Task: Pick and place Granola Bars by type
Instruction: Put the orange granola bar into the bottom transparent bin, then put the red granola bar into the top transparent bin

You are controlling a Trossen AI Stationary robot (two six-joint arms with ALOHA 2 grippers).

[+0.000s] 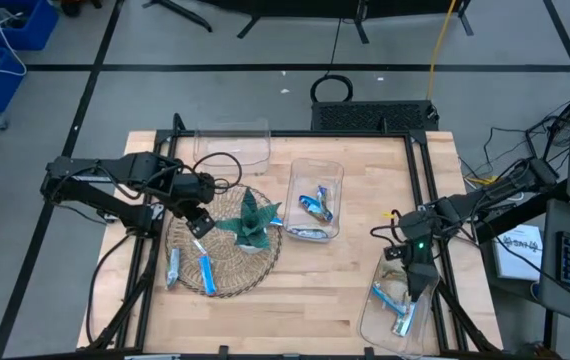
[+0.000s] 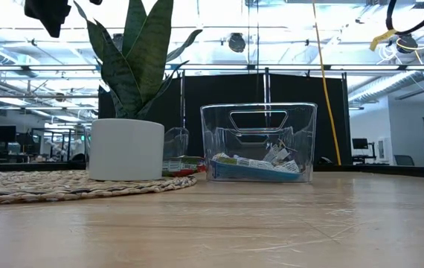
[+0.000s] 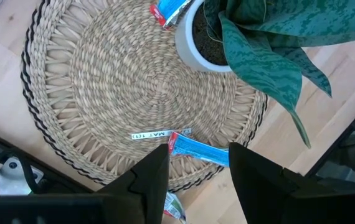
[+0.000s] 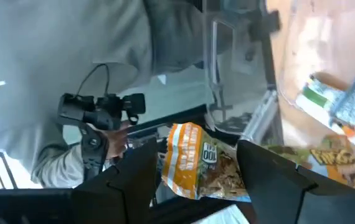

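Over the near-right bin (image 1: 393,318), your right gripper (image 4: 197,171) had its fingers (image 4: 268,177) spread with an orange-wrapped bar (image 4: 201,163) between them. Whether that bar was pinched or already loose, I could not tell. If you had pulled away while it clung to a finger, it might have dropped on the rim and slid onto the surface (image 1: 315,300) instead of among the bars (image 1: 395,305) already inside.

Your left gripper (image 3: 197,167) hung over the woven mat (image 3: 115,81), fingers (image 3: 149,177) apart and empty, lined up on a blue bar (image 3: 197,149) lying flat near the mat's edge. A flat, shiny wrapper on rough weave looked likely to slip from a shallow pinch, or the fingertips might have snagged the weave and dragged the mat. The plant (image 1: 253,220) in its white pot (image 2: 126,149) stood close by, and its leaves could have been brushed on the way up. One more blue bar (image 1: 190,268) lay at the mat's near-left edge, partly off it.

You worked on a pale wooden surface inside a dark frame. A middle bin (image 1: 317,200) held several blue bars, and a far bin (image 1: 233,145) looked empty. Beyond lay a workshop room with bright ceiling lights, black screens, cables and blue crates (image 1: 5,40). A person in a grey top (image 4: 59,68) showed in the right wrist view.
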